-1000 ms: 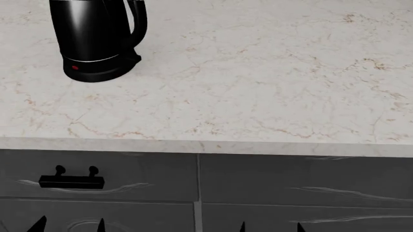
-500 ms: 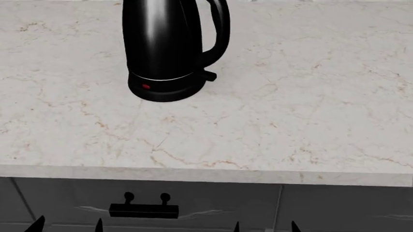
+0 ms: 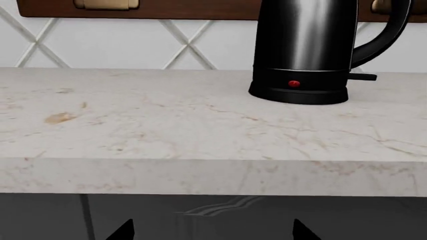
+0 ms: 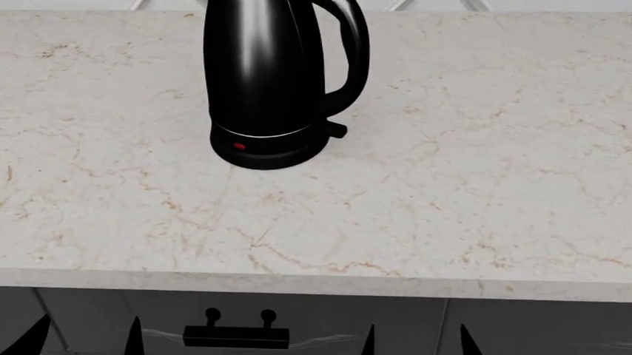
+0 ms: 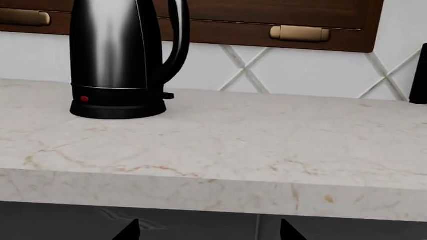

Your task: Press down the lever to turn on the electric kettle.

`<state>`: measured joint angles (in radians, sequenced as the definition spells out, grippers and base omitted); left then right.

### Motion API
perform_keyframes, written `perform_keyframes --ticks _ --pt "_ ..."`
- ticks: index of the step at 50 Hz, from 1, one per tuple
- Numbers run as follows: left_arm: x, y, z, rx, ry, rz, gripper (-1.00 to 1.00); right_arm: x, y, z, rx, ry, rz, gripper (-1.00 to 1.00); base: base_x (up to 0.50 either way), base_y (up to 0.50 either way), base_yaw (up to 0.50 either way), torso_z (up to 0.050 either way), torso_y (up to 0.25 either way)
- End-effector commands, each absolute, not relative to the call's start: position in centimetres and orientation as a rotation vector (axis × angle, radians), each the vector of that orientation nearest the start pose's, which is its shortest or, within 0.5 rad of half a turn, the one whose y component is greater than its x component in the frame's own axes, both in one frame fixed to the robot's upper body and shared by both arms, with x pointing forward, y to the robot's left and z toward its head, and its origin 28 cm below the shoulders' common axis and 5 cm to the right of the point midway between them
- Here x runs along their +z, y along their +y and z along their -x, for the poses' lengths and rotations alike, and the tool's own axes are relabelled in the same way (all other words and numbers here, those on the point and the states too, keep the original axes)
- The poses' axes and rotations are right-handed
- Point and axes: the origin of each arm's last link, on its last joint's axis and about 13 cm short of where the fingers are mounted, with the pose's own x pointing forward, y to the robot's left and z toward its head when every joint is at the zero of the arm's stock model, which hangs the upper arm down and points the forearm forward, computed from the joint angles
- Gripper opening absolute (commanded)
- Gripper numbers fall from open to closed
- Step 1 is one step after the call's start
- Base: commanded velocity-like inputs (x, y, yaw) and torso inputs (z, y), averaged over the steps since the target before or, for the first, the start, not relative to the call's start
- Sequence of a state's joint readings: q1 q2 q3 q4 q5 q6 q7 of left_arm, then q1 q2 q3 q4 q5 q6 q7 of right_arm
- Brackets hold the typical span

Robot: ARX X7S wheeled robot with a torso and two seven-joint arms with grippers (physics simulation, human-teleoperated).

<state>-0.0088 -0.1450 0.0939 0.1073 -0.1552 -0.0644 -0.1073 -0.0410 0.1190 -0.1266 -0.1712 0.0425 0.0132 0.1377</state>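
The electric kettle is tall and glossy black with a curved handle on its right. It stands upright around the middle of the marble counter's depth, left of centre. The lever is a short black tab jutting right from the base below the handle. A red dot marks the base front. The kettle also shows in the left wrist view with the lever, and in the right wrist view with the lever. My left gripper and right gripper are open and empty, below the counter's front edge, far from the kettle.
The marble counter has its front edge just above my grippers. A black drawer handle sits on the grey cabinet front between them. A tiled backsplash and wooden cabinets with brass handles stand behind. A dark object is at the far right.
In the head view the kettle has shifted from the upper left towards the centre and looks larger and lower. The counter edge and drawer handle have slid down. Both grippers stay low.
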Motion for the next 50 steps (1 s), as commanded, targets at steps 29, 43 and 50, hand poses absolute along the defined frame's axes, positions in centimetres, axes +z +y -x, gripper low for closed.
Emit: perform_keyframes --ticks 29,43,50 --pt "11.3 23.3 -23.5 0.040 -0.152 0.066 1.00 11.6 -10.7 -21.4 -0.064 -0.294 0.156 1.00 0.01 0.14 0.00 0.000 0.000" --pt "16.7 23.5 -25.1 0.040 -0.201 0.064 1.00 16.6 -10.8 -22.3 0.016 -0.338 0.170 1.00 0.08 0.00 0.00 0.000 0.000" --pt "16.7 23.9 -25.4 0.049 -0.202 0.077 1.00 16.2 -11.1 -22.6 0.014 -0.301 0.166 1.00 0.50 0.00 0.00 0.000 0.000"
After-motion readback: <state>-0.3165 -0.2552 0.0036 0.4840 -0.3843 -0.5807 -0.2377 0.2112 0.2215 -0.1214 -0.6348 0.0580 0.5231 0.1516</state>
